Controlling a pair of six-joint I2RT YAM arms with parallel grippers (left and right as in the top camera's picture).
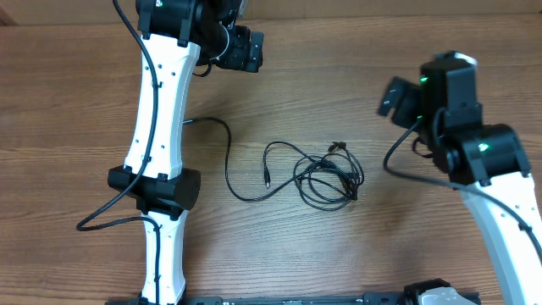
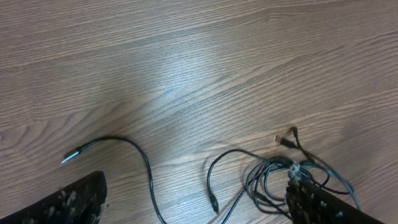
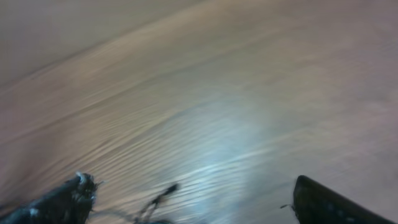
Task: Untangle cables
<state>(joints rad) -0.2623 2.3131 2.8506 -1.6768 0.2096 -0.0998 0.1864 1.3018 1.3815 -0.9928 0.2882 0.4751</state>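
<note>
**Desk:** Where are the cables (image 1: 326, 174)?

**Operator:** I see them lying flat near the middle of the desk (image 1: 381, 254), a little toward its right edge. Most are bunched in 1 loose tangle of overlapping loops. 1 cord (image 1: 227, 152) sweeps in a curve from beside the tangle to the left arm (image 1: 157, 110) and ends in a silver tip (image 2: 69, 157). I cannot tell whether it is free of the tangle.

**Desk:** And the jaws?

**Operator:** The left gripper (image 2: 194, 183) stands wide and grips nothing. It hangs over the desk toward the far edge, and my left wrist view looks down on the cord and the tangle. One of its fingers (image 2: 320, 205) covers part of the loops in that view. The right gripper (image 3: 191, 183) also shows wide on its own camera and holds nothing. That view is blurred, so I make out only wood grain and 1 dark cable end low in the picture. From overhead, the right arm sits off the tangle's right side, well apart from it.
</note>
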